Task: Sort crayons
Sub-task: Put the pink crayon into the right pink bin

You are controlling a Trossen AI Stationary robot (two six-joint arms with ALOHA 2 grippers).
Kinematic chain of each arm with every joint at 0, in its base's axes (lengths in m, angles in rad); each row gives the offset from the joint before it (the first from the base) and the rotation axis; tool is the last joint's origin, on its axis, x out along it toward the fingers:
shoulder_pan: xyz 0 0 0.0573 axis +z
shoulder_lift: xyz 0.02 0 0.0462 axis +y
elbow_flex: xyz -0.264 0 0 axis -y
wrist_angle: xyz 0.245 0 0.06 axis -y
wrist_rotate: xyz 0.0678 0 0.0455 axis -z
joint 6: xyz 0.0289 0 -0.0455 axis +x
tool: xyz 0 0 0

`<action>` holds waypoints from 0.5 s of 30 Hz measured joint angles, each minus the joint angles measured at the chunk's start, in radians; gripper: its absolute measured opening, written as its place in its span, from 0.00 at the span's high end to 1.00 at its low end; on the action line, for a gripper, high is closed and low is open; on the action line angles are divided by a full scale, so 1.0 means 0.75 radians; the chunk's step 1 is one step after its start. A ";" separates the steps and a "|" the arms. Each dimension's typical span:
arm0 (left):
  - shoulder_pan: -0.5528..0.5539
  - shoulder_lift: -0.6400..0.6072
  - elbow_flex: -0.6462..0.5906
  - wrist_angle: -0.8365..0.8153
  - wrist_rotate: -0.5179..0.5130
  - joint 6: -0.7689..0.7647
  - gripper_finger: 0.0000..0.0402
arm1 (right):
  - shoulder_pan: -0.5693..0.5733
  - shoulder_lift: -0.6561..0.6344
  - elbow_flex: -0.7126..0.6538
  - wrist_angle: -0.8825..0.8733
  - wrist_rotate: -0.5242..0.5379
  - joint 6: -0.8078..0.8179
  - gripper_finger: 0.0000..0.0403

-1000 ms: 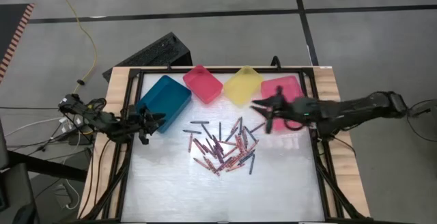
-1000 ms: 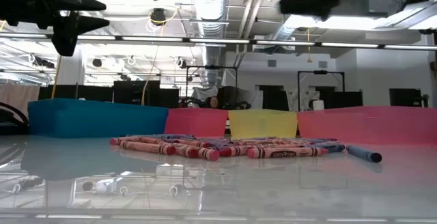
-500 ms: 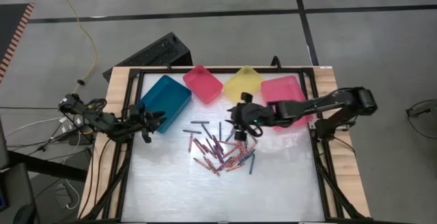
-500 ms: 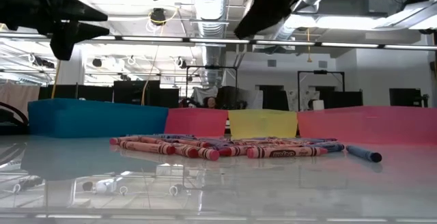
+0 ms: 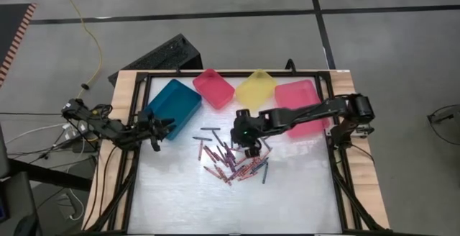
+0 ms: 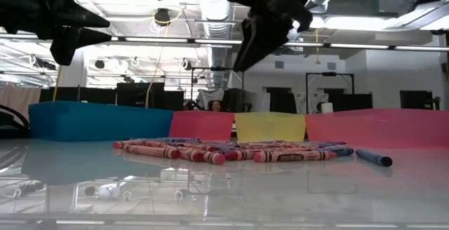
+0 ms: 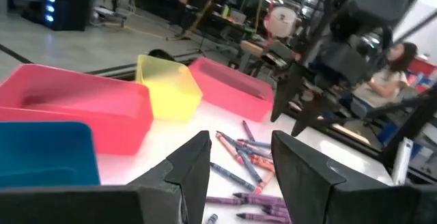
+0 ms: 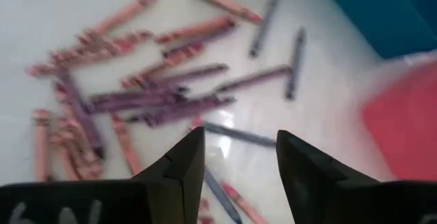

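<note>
Several red, pink and dark blue-grey crayons (image 5: 233, 157) lie flat in a loose heap on the white table; they also show in the low view (image 6: 231, 151) and the right wrist view (image 8: 164, 94). My right gripper (image 5: 249, 147) hangs open and empty above the far right part of the heap, fingers pointing down (image 8: 235, 159). My left gripper (image 5: 159, 132) is open and empty at the table's left side, beside the teal bin (image 5: 172, 105), well above the table (image 7: 239, 159).
Along the far edge stand the teal bin, a small pink-red bin (image 5: 213, 88), a yellow bin (image 5: 256, 89) and a larger pink bin (image 5: 302, 105). A single blue crayon (image 6: 374, 158) lies apart at the heap's right. A black frame (image 5: 338, 185) edges the table.
My right gripper has swung from over the large pink bin toward the table's left, across to the crayon heap, and has come lower over it. The crayons have not moved.
</note>
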 joint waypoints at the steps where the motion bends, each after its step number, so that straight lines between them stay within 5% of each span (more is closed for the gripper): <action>1: 0.000 0.000 0.011 -0.015 0.029 0.000 0.64 | -0.001 0.005 0.002 -0.001 -0.021 -0.015 0.57; 6: -0.001 0.000 0.106 -0.154 0.142 -0.032 0.64 | -0.033 0.067 0.000 -0.102 -0.049 -0.122 0.57; 15: 0.000 0.000 0.162 -0.271 0.086 -0.035 0.64 | -0.180 0.139 -0.001 -0.244 0.045 -0.289 0.57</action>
